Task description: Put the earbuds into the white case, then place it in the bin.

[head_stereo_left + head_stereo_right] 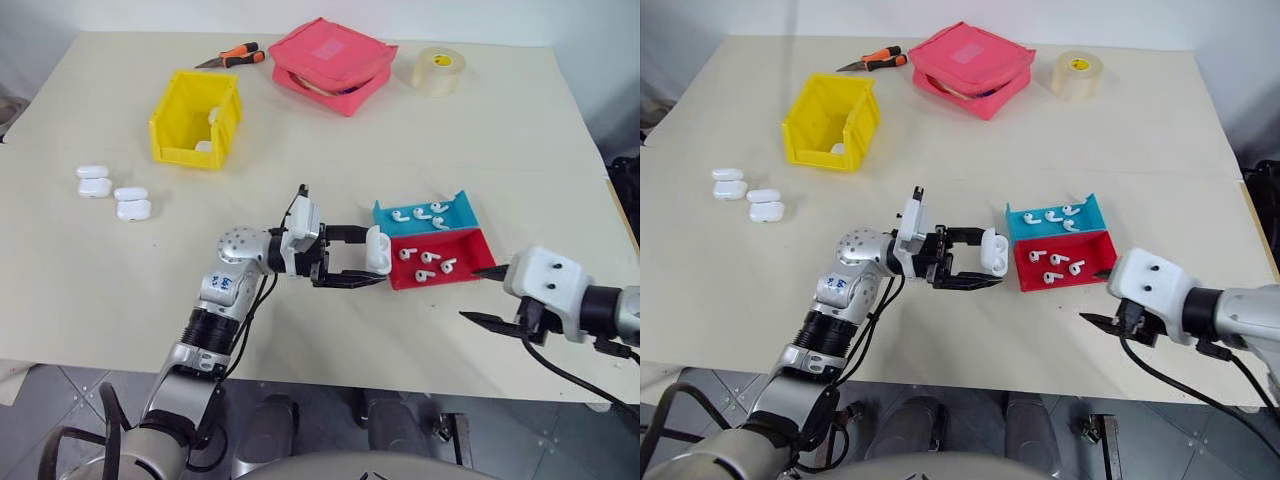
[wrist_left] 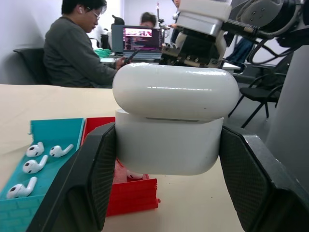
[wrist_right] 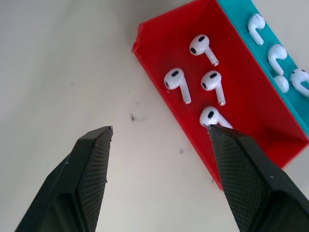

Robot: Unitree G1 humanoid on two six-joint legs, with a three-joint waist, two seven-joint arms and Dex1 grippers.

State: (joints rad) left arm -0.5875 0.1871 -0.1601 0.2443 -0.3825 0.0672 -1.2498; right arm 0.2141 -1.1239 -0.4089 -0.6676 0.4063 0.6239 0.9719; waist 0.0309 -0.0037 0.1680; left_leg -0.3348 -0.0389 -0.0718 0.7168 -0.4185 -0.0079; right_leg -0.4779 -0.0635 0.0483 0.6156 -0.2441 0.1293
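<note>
Your left pincer (image 1: 352, 262) is clamped on the white case (image 1: 378, 250), held above the tabletop (image 1: 500, 140) just beside the red and blue tray (image 1: 455, 277); its lid stands open, and whether earbuds are inside cannot be told. Your right pincer (image 1: 482, 294) stands open and empty near the tray's red end, where four earbuds (image 3: 193, 77) lie loose, with more in the blue half. The yellow bin (image 1: 180, 125) sits well apart at the far left with something white inside, so placing this case is still to do; no brand or writing is legible.
</note>
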